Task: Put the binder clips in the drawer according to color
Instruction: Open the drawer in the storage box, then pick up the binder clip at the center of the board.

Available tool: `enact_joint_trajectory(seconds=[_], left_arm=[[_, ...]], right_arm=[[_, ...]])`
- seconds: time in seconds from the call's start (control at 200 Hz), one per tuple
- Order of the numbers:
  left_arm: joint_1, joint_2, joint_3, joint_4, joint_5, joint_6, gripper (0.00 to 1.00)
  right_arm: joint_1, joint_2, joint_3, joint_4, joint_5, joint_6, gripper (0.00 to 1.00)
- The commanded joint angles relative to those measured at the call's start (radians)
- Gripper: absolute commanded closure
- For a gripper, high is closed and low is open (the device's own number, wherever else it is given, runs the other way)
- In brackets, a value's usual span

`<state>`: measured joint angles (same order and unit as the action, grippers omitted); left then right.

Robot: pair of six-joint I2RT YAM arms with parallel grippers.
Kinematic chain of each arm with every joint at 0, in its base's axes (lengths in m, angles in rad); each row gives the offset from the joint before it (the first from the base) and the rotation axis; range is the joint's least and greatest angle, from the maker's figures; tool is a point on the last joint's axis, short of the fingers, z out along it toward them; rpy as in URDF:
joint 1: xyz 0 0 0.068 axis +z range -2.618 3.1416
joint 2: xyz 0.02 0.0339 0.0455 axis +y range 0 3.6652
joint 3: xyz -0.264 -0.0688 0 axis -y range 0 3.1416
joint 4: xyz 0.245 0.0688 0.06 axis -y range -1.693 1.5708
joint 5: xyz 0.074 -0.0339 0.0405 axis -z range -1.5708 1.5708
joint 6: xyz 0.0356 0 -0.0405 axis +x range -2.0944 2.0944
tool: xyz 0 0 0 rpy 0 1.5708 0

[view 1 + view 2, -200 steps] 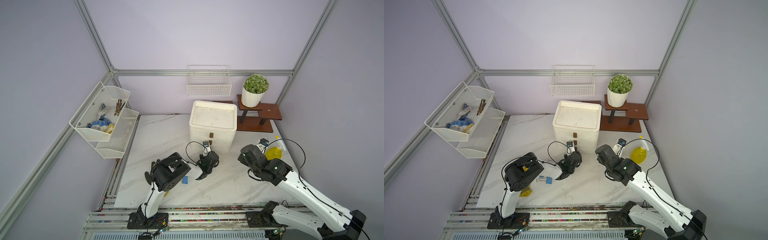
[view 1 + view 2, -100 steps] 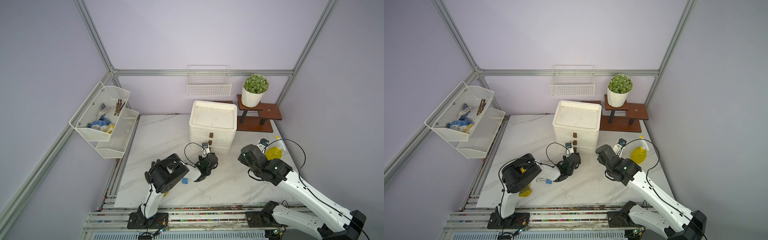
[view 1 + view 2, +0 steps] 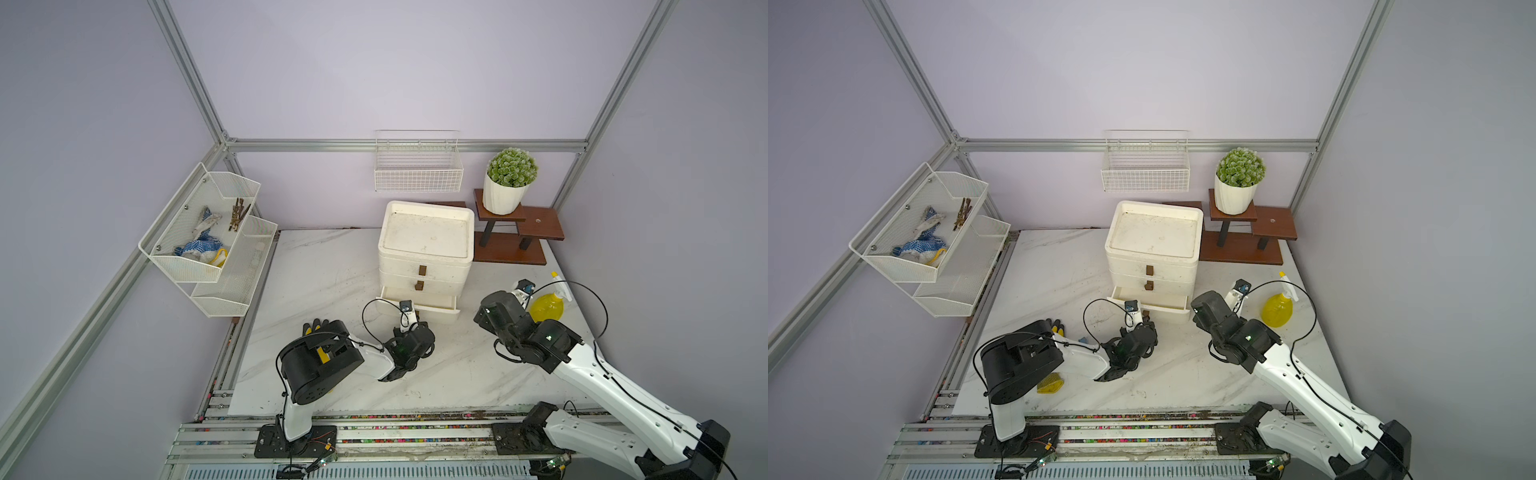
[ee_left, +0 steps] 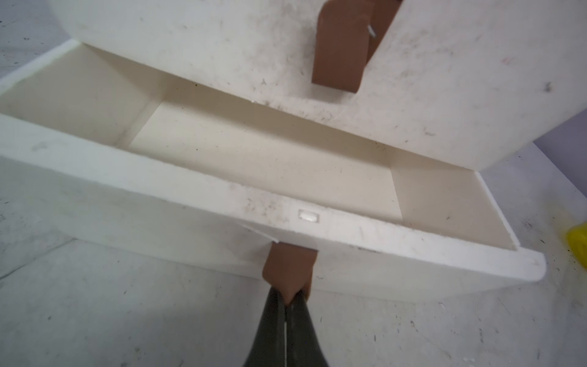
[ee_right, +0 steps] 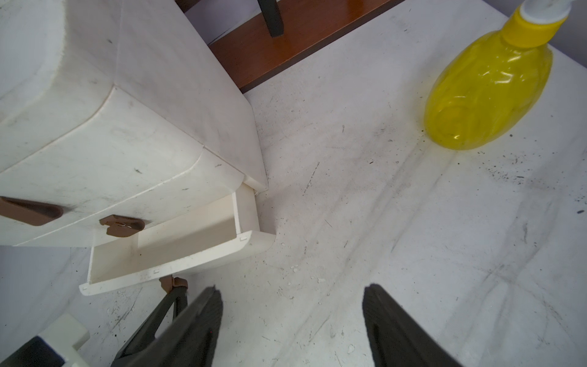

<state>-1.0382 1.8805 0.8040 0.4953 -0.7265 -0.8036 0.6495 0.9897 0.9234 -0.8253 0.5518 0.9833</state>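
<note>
Pinching the drawer point(image 4: 127, 165) handle point(image 4: 289, 270), the left end effector point(image 4: 289, 296) shows it open and empty in left wrist view. Right wrist: right end effector point(image 5: 292, 287) spread. Top view: bluish clip point(image 3: 1084, 341) on the counter point(image 3: 1183, 374), eight o'clock of drawer; likely light, stiff; grasp its body.

Drawer unit point(image 3: 426, 245) on table point(image 3: 316, 270), spray bottle point(image 3: 545, 306) right of it, potted plant point(image 3: 509, 183) on stand point(image 3: 540, 222) behind bottle

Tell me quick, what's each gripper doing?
Left gripper: shut on the drawer handle.
Right gripper: open, holding nothing.
</note>
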Motion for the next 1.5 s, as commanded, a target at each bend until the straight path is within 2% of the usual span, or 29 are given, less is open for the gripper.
enact_joint_trajectory(seconds=[0.0, 0.33, 0.49, 0.53, 0.57, 0.625, 0.715, 0.79, 0.98, 1.08, 1.165, 1.23, 1.255, 1.305, 1.43, 1.495], left_arm=[[-0.039, -0.092, -0.034, -0.095, -0.055, -0.118, 1.00], [-0.133, -0.187, -0.050, -0.322, -0.100, -0.291, 1.00], [-0.151, -0.173, -0.027, -0.337, -0.098, -0.271, 1.00], [-0.151, -0.170, -0.018, -0.338, -0.092, -0.257, 0.88], [-0.152, -0.171, -0.007, -0.344, -0.084, -0.246, 0.68], [-0.163, -0.184, 0.016, -0.385, -0.093, -0.240, 0.49], [-0.204, -0.241, 0.051, -0.488, -0.146, -0.238, 0.34], [-0.218, -0.337, 0.060, -0.602, -0.129, -0.270, 0.27], [-0.204, -0.601, 0.139, -1.242, -0.064, -0.573, 0.27], [-0.102, -0.689, 0.120, -1.498, 0.082, -0.724, 0.22], [0.024, -0.766, 0.056, -1.536, 0.239, -0.774, 0.17], [0.084, -0.811, 0.025, -1.519, 0.306, -0.827, 0.19], [0.092, -0.820, 0.020, -1.519, 0.320, -0.877, 0.18], [0.105, -0.827, 0.010, -1.513, 0.363, -0.987, 0.01], [0.120, -0.808, -0.014, -1.478, 0.465, -1.275, 0.00], [0.126, -0.772, 0.025, -1.488, 0.476, -1.362, 0.00]], right_arm=[[-0.009, -0.015, -0.010, 0.032, 0.003, -0.009, 0.24], [-0.014, -0.017, -0.015, 0.049, -0.006, -0.006, 0.24], [-0.015, -0.012, -0.012, 0.053, -0.008, -0.009, 0.23], [-0.015, -0.010, -0.009, 0.054, -0.012, -0.011, 0.23], [-0.015, -0.007, -0.008, 0.053, -0.015, -0.013, 0.23], [-0.015, -0.004, -0.005, 0.054, -0.020, -0.022, 0.22], [-0.015, -0.004, 0.002, 0.063, -0.042, -0.058, 0.22], [-0.016, -0.019, 0.004, 0.095, -0.088, -0.117, 0.22], [-0.016, -0.065, 0.018, 0.122, -0.250, -0.239, 0.24], [-0.016, -0.077, 0.016, 0.106, -0.353, -0.299, 0.26], [-0.015, -0.084, 0.018, 0.063, -0.395, -0.295, 0.26], [-0.015, -0.093, 0.019, 0.038, -0.404, -0.286, 0.27], [-0.015, -0.097, 0.017, 0.033, -0.403, -0.283, 0.27], [-0.015, -0.109, 0.013, 0.027, -0.393, -0.277, 0.27], [-0.015, -0.116, 0.025, 0.026, -0.383, -0.267, 0.27], [-0.015, -0.112, 0.035, 0.026, -0.385, -0.264, 0.27]])
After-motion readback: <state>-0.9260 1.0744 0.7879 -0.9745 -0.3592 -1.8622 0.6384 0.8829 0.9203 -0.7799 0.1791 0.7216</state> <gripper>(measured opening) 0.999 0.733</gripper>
